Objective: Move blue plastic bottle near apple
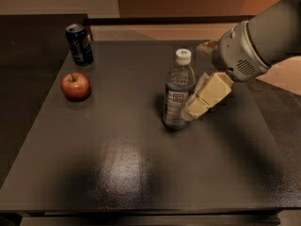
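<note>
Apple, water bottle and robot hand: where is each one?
apple point(75, 86), camera view, middle of its red skin.
blue plastic bottle point(178, 97), camera view, on its label.
gripper point(193, 110), camera view, its tip, just right of the bottle.

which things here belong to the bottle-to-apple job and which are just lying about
In the job: blue plastic bottle, upright in the middle; apple, off to its left; hand, close beside the bottle.
Just lying about: soda can, back left, behind the apple.

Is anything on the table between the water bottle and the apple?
No: the camera view shows only bare table between the blue plastic bottle and the apple. The gripper is beside the bottle, opposite the apple.
</note>
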### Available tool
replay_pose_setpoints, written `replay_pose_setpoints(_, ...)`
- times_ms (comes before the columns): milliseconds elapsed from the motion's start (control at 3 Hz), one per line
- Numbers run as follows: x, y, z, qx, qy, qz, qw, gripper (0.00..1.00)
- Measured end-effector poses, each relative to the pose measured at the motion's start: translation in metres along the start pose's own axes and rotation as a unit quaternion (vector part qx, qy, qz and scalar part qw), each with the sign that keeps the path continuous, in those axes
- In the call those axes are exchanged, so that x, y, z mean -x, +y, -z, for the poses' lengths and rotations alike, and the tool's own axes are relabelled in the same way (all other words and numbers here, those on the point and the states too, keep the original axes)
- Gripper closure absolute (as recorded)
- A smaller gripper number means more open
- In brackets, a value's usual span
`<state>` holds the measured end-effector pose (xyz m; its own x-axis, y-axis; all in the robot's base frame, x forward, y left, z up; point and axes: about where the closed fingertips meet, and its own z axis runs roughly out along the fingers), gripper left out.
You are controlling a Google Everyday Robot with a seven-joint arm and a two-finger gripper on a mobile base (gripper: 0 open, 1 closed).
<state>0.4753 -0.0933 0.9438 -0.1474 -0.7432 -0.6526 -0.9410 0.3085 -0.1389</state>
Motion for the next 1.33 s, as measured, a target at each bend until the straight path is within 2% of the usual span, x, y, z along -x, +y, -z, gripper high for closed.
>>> replay_pose_setpoints(333,0.01,0.008,-0.012,0.018,-0.016,0.006,0.9997,0.17)
replay_pose_setpoints(667,0.015,0.013,-0.019,0.031,-0.023,0.01,0.9992,0.41)
replay_pose_setpoints(1000,0.023,0.014,-0.021,0.037,-0.029,0.012,0.9988,0.64)
replay_pose_setpoints(1333,0.045,0.007,-0.019,0.036,-0.041,0.016,0.9984,0.87)
